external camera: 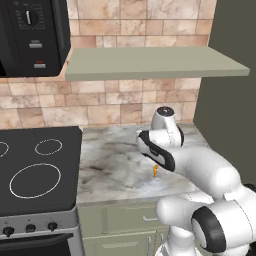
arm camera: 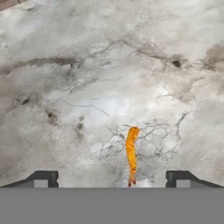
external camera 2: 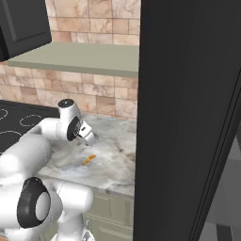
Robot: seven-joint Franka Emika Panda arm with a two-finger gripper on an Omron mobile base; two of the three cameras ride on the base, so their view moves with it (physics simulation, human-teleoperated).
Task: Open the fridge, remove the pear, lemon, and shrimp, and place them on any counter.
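The shrimp [arm camera: 131, 159], a thin orange piece, lies on the marble counter [arm camera: 87, 87], near its front edge [external camera: 155, 171] [external camera 2: 88, 160]. My gripper [arm camera: 112, 177] hovers just above it, open, with its two dark fingertips [arm camera: 43, 177] wide apart on either side and nothing held between them. From the right base view the hand [external camera 2: 86, 133] points down at the counter [external camera 2: 117, 155] a little behind the shrimp. The fridge [external camera 2: 188, 117] rises as a tall black panel on the right. The pear and the lemon are out of view.
A black stovetop [external camera: 35, 170] with white rings adjoins the counter [external camera: 115, 160] on the left. Above hang a black microwave [external camera: 30, 35] and a pale green shelf [external camera: 150, 62]. Tiled wall stands behind, green cabinets [external camera: 125, 220] below.
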